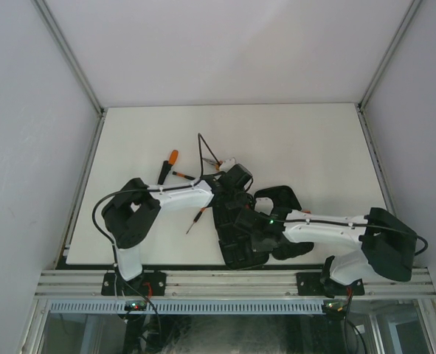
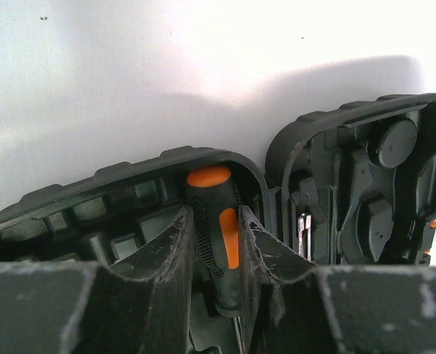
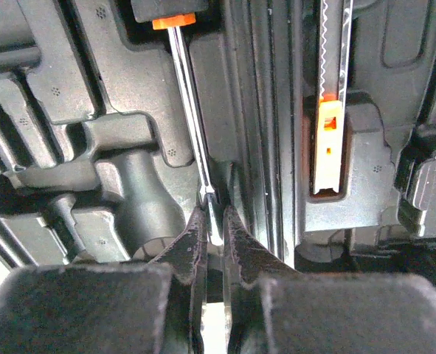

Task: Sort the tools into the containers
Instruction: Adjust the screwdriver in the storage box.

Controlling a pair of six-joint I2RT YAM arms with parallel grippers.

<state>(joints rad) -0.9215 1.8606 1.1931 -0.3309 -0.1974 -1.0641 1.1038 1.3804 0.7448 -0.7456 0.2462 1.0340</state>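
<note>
The black tool case (image 1: pixel 236 247) lies open near the table's front edge, its two ribbed halves (image 2: pixel 114 199) (image 2: pixel 365 177) showing moulded slots. My left gripper (image 2: pixel 216 214) (image 1: pixel 236 181) is shut on the orange-and-black handle of a thick screwdriver (image 2: pixel 219 221), over the case's far end. My right gripper (image 3: pixel 214 212) (image 1: pixel 251 221) is shut on the tip of a screwdriver's metal shaft (image 3: pixel 192 110) inside the case; its black handle with an orange collar (image 3: pixel 172 21) shows at the top. Loose tools lie to the left of the case: an orange-and-black screwdriver (image 1: pixel 168 165), thin screwdrivers (image 1: pixel 183 175) (image 1: pixel 195 220), and pliers (image 1: pixel 209 153).
A toothed metal blade with a yellow-orange holder (image 3: pixel 328 140) sits in a slot of the case, right of my right fingers. White walls and a metal frame (image 1: pixel 85 88) close in the white table (image 1: pixel 299 147). The table's front rail (image 1: pixel 232 282) carries both arm bases.
</note>
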